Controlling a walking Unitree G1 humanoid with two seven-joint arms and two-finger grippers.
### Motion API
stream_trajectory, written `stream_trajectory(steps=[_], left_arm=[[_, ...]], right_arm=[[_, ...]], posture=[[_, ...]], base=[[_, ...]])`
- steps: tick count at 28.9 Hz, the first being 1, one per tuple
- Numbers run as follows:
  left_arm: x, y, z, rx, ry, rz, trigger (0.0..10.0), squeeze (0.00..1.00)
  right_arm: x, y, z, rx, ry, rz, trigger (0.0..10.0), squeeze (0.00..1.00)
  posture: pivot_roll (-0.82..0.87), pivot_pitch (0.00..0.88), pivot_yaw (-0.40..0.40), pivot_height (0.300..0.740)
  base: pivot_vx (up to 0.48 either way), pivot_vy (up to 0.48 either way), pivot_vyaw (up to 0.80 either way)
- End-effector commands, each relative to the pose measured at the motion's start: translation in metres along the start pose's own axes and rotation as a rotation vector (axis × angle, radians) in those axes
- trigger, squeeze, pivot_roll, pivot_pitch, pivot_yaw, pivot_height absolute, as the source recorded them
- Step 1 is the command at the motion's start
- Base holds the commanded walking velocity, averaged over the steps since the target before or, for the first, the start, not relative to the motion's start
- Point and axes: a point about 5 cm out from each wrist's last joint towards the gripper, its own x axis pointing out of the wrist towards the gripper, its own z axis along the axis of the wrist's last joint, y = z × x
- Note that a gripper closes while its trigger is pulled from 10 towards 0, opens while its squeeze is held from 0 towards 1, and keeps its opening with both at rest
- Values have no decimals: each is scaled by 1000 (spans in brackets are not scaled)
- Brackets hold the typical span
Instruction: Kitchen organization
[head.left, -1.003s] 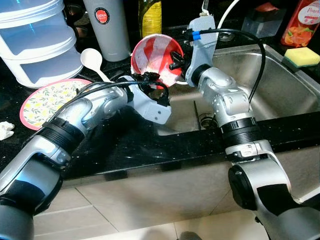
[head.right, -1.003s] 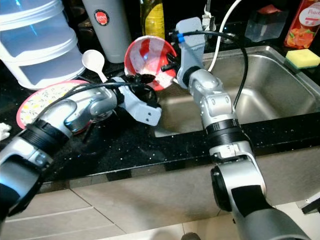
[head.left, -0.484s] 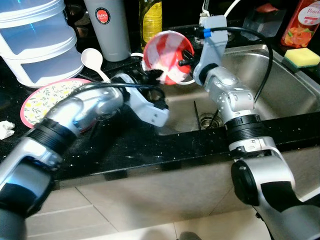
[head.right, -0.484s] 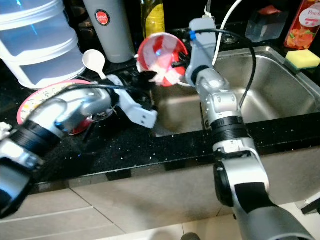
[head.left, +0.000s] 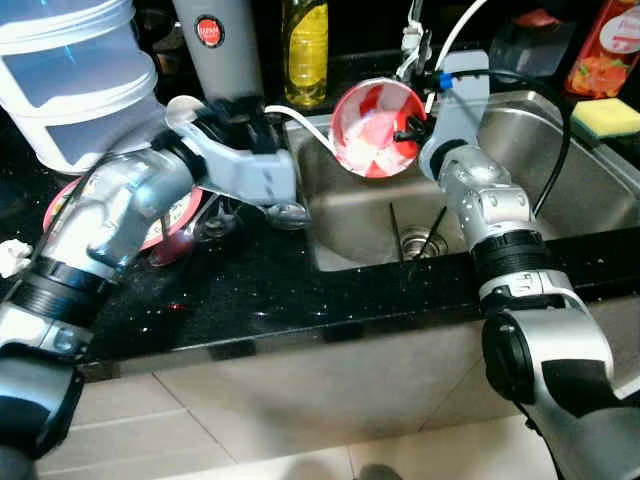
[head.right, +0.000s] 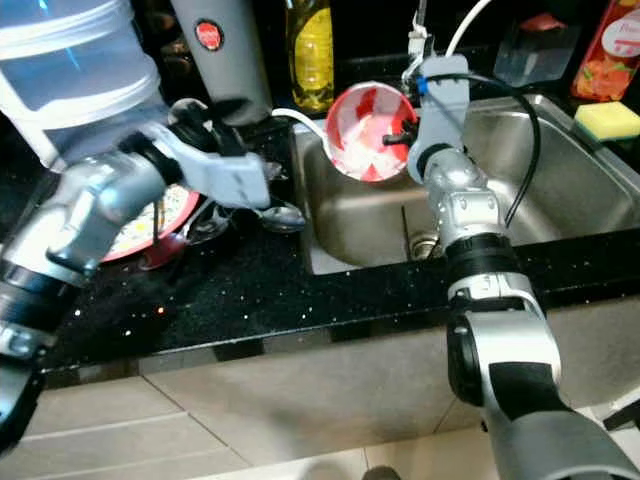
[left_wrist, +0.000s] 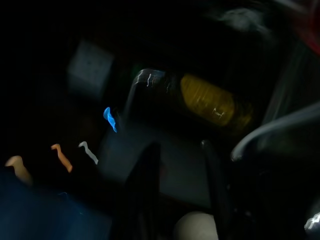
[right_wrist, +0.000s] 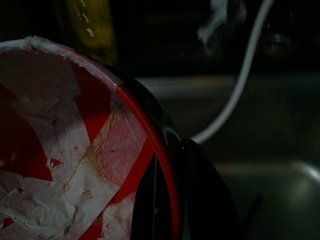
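Observation:
A red bowl (head.left: 372, 130) lined with white paper scraps hangs tilted over the left part of the steel sink (head.left: 545, 160). My right gripper (head.left: 408, 127) is shut on its rim, and the right wrist view shows its fingers (right_wrist: 200, 200) pinching the red edge of the bowl (right_wrist: 75, 165). My left gripper (head.left: 238, 118) sits over the black counter at the foot of the grey thermos (head.left: 222, 50), beside a white spoon (head.left: 183, 104). In the dark left wrist view that left gripper (left_wrist: 177, 150) stands open, with a pale round shape (left_wrist: 192, 227) low between its fingers.
Stacked translucent tubs (head.left: 75, 75) stand at the back left above a pink floral plate (head.left: 62, 205). A yellow bottle (head.left: 305, 50), a white hose (head.left: 300, 118), a metal spoon (head.left: 285, 212), a yellow sponge (head.left: 605, 115) and a red bottle (head.left: 612, 40) surround the sink.
My right gripper has carried the bowl to the right, out over the sink. My left gripper has left the bowl's rim and swung back left to the thermos and white spoon.

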Motion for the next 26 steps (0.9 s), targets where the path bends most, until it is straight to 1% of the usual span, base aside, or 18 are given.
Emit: stream_trajectory(steps=[1,2,3,4,5,7,8,10,13,17,18,19,20,22,23,24,25,26], left_arm=[[0,-5,-5,-407,73,-41,10000,0],[0,-5,-5,-407,73,-41,10000,0],[2,-18,0,-683,97,-154,10000,0],[2,-31,6,-828,101,-291,10000,0],[0,-42,11,-904,103,-414,10000,0],[0,-51,7,-919,157,-467,10000,0],[0,-56,5,-946,195,-521,10000,0],[0,-57,6,-961,204,-544,10000,0],[1,-59,7,-996,264,-583,10000,0],[2,-57,11,-992,302,-599,10000,0],[4,-55,13,-987,319,-602,10000,0],[4,-55,13,-987,319,-602,10000,0],[5,-52,15,-984,335,-608,10000,0],[7,-47,17,-982,347,-617,10000,0],[7,-46,18,-983,349,-621,10000,0],[7,-45,18,-980,349,-621,10000,0],[7,-45,18,-978,350,-621,10000,0],[7,-45,18,-979,352,-622,10000,0]], right_arm=[[1,3,-15,-3,63,3,10000,0],[1,3,-15,-3,63,3,10000,0],[1,4,-24,-22,99,4,10000,0],[1,4,-31,-50,128,5,10000,0],[1,4,-38,-80,151,5,10000,0],[0,5,-43,-123,167,11,10000,0],[1,8,-46,-162,179,21,10000,0],[1,9,-47,-173,182,25,10000,0],[3,14,-47,-230,183,40,10000,0],[4,18,-46,-249,182,51,10000,0],[4,19,-45,-258,181,57,10000,529],[4,19,-45,-258,181,57,10000,529],[5,21,-44,-262,178,66,10000,1000],[6,22,-42,-263,170,67,10000,1000],[7,22,-39,-246,158,68,10000,1000],[7,22,-34,-228,138,62,10000,153],[8,22,-30,-203,115,59,10000,0],[9,21,-24,-174,83,52,10000,0]], posture=[[12,0,18,740],[12,0,18,740],[14,0,17,740],[11,0,18,740],[11,0,18,740],[9,0,22,740],[4,0,28,740],[4,0,28,740],[2,0,32,740],[0,0,36,740],[0,1,37,740],[0,1,37,740],[1,4,38,740],[2,7,39,740],[3,9,39,740],[3,9,39,740],[5,11,39,740],[5,11,39,740]], base=[[0,0,0],[0,0,0],[0,0,0],[0,0,0],[0,0,0],[0,0,0],[0,0,0],[0,0,0],[0,0,0],[0,0,0],[0,0,0],[0,0,0],[0,0,0],[0,0,0],[0,0,0],[0,0,0],[0,0,0],[0,0,0]])
